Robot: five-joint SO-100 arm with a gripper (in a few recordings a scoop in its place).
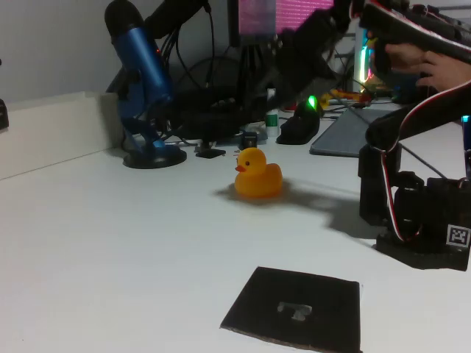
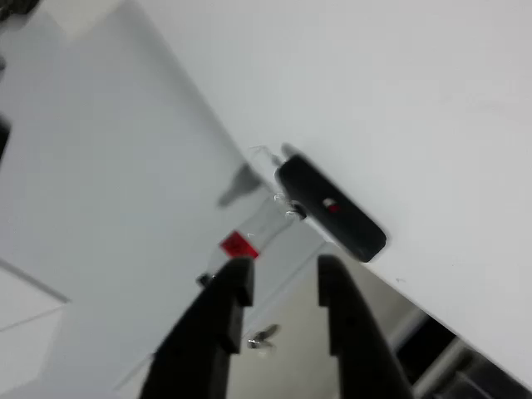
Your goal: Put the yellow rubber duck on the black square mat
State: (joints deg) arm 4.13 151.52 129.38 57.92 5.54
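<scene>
The yellow rubber duck [image 1: 257, 174] stands upright on the white table near the middle of the fixed view, beak to the left. The black square mat [image 1: 294, 309] lies flat near the front edge, well in front of the duck, with a pale mark at its centre. My dark arm [image 1: 309, 51] is blurred and raised high above and behind the duck, touching nothing. In the wrist view my gripper [image 2: 284, 270] is open by a narrow gap with nothing between its black fingers [image 2: 229, 299]. It faces a white surface and its edge.
A blue microphone [image 1: 143, 81] on a round stand is at the back left. A black mouse [image 1: 298, 125] and a grey pad [image 1: 353, 132] lie behind the duck. My arm's base [image 1: 419, 220] stands at the right. A small black device [image 2: 332, 208] sits at the white edge.
</scene>
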